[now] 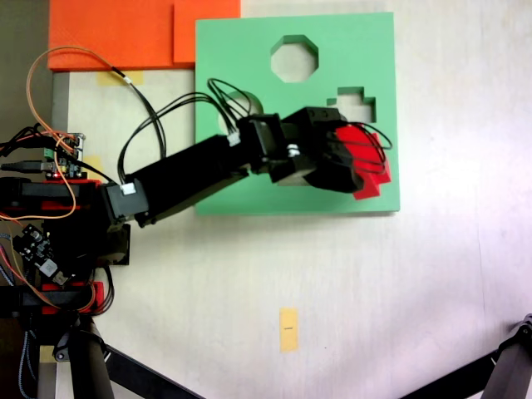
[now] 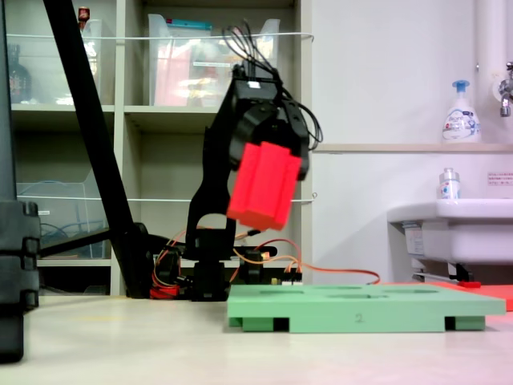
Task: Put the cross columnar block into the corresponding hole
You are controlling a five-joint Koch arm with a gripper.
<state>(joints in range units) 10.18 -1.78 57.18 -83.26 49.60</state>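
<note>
The hand (image 2: pixel 268 172) grips the red cross columnar block (image 2: pixel 264 186), tilted, high above the green foam board (image 2: pixel 361 309). The cross-shaped hole (image 1: pixel 352 105) lies just beside it. Lowered tilted or misrotated, the block's arms could catch the hole's edges and jam.

We see the red cross columnar block (image 2: pixel 265 185) held tilted, high above the green board, beside its plus-shaped hole (image 1: pixel 356 105).
</note>
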